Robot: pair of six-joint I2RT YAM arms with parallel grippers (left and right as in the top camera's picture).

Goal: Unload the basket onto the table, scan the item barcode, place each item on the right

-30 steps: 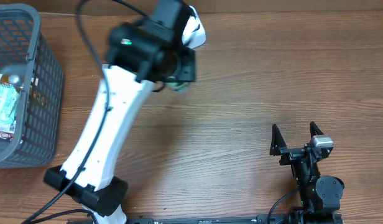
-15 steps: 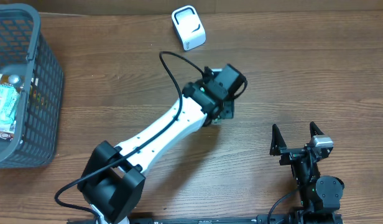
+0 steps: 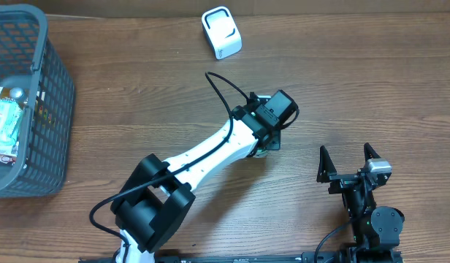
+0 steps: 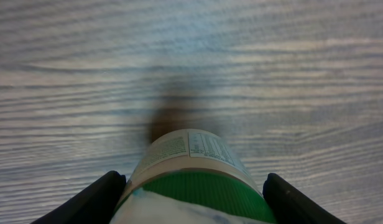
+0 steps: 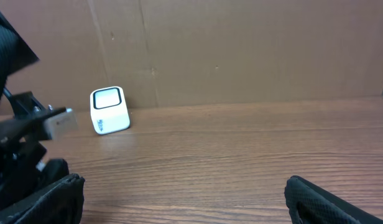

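Note:
The item is a white jar [image 4: 190, 155] with a printed label and a green ribbed cap. In the left wrist view it sits between my left gripper's [image 4: 191, 202] black fingers [image 4: 98, 200], just above the wooden table. My left gripper is shut on it. From overhead the left gripper [image 3: 267, 142] hangs over the table's middle right and hides most of the jar. The white barcode scanner [image 3: 221, 32] stands at the back of the table, also in the right wrist view as the scanner [image 5: 109, 110]. My right gripper [image 3: 349, 164] rests open and empty near the front right.
A grey mesh basket [image 3: 53, 95] with several packaged goods stands at the far left edge. A brown cardboard wall [image 5: 241, 50] runs behind the table. The left arm [image 5: 23, 143] shows at the left of the right wrist view.
My left arm has swung from beside the scanner at the back down to the table's middle right, carrying the jar. The right arm has not moved.

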